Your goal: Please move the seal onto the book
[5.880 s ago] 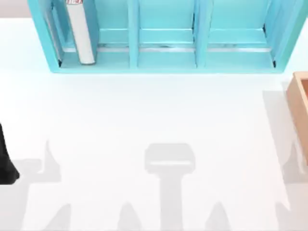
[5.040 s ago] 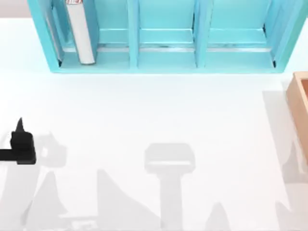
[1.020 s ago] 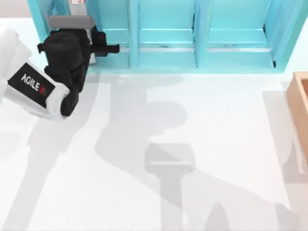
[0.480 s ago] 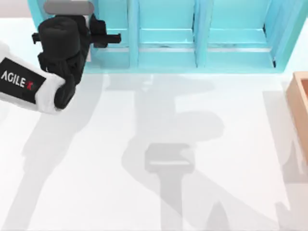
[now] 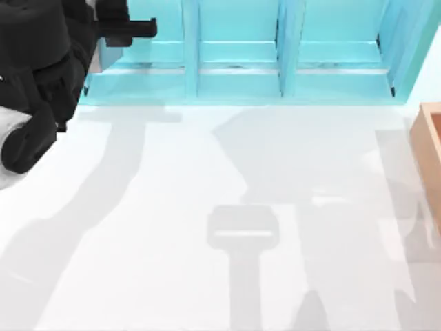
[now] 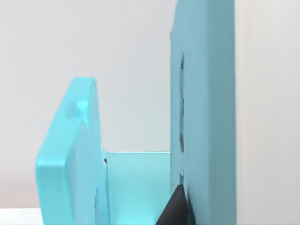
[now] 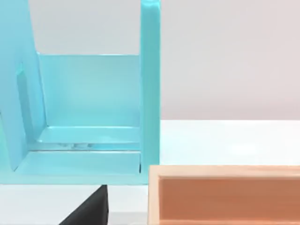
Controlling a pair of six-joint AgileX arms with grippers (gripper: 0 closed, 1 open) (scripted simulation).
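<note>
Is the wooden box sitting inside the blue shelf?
No, in the top view the wooden box sits on the table's right edge, outside and in front of the blue shelf.

White table [image 5: 207,172] under me, crossed by soft grey shadows. Light-blue shelf unit [image 5: 238,69] along far edge, upright dividers splitting it into open compartments. Orange-tan wooden box [image 5: 431,148] at table's right edge. Plain pale grey wall [image 7: 229,56] behind shelf.

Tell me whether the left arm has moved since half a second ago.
Yes. The left gripper has gone further up the top view, lifting the book up out of the shelf unit's leftmost compartment.
</note>
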